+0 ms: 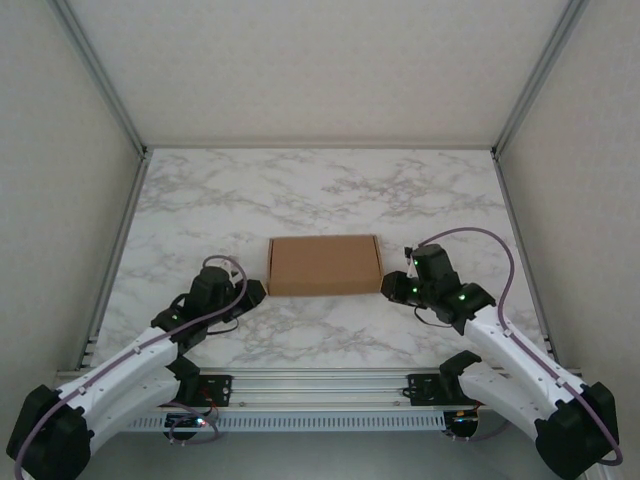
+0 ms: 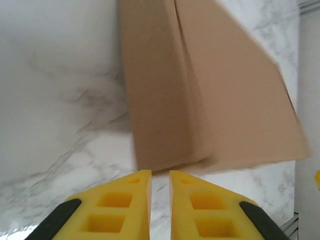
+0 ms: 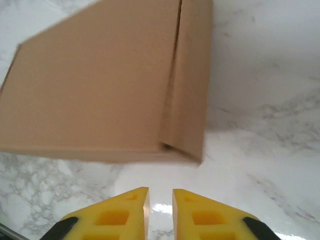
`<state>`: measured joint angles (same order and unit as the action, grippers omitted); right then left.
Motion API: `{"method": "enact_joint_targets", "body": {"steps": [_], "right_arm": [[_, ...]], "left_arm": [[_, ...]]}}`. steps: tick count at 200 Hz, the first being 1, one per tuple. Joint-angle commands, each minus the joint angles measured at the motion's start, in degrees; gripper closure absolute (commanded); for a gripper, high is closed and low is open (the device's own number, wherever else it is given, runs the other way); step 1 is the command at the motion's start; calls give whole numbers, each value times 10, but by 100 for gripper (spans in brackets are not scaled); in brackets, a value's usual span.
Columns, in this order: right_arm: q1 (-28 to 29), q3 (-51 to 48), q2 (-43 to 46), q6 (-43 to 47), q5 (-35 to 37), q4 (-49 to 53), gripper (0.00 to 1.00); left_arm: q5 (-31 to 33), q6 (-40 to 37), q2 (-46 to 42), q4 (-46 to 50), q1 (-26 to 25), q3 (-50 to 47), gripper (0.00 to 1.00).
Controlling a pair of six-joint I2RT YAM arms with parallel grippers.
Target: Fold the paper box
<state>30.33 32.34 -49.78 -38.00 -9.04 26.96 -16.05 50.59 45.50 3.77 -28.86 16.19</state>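
the paper box (image 1: 325, 265) is seen lying flat and closed on the marble table (image 1: 320, 190), near the middle and a little toward the near edge, between the two arms. its long axis runs left to right across the table, parallel to the near edge, with the broad top panel facing up and the short ends turned toward the grippers.

the left gripper (image 1: 255, 292) is placed just beside the box's left near corner, and the right gripper (image 1: 392, 285) just beside the right near corner. in the left wrist view the left gripper (image 2: 160, 175) is shown with its yellow fingers (image 2: 125, 205) drawn almost together, a narrow slit between them and nothing held; the box's left end (image 2: 160, 100) lies just ahead, not touched. in the right wrist view the right gripper (image 3: 160, 192) is likewise nearly closed and empty, with the box's right end (image 3: 192, 80) ahead of it.

the step in hand is judged to be the last one: the folding looks done, and only the seating of the end flaps seems left. at the right end a small gap is seen at the near corner where the side flap meets the lid, so that flap may not be fully tucked.

the next move is judged to call for a light press or nudge on each end, given evenly from both sides so that the box is not slid or turned, or else a clean retreat of both arms if the flaps are found to hold
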Motion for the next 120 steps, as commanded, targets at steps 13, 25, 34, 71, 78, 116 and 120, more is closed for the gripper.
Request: {"method": "enact_joint_targets", "body": {"steps": [13, 25, 34, 71, 78, 116, 120], "right_arm": [[6, -20, -10, -34, -13, -2, 77], [6, -17, -17, -36, -3, 5, 75], [6, -8, -19, -33, 5, 18, 74], [6, 74, -72, -1, 55, 90, 67], [4, 89, -93, 5, 60, 98, 65], [-25, 164, -231, 46, 43, 82, 51], [-29, 171, -246, 48, 40, 80, 50]], "left_arm": [[-10, 17, 30, -10, -6, -19, 78], [-2, 8, 44, -9, -6, -11, 76], [5, -2, 48, 0, -6, 3, 73], [45, -55, 61, 54, 7, 89, 55], [40, -61, 75, 51, 15, 102, 52], [25, -79, 175, -16, 42, 131, 47], [25, -79, 185, -21, 44, 134, 47]]}}
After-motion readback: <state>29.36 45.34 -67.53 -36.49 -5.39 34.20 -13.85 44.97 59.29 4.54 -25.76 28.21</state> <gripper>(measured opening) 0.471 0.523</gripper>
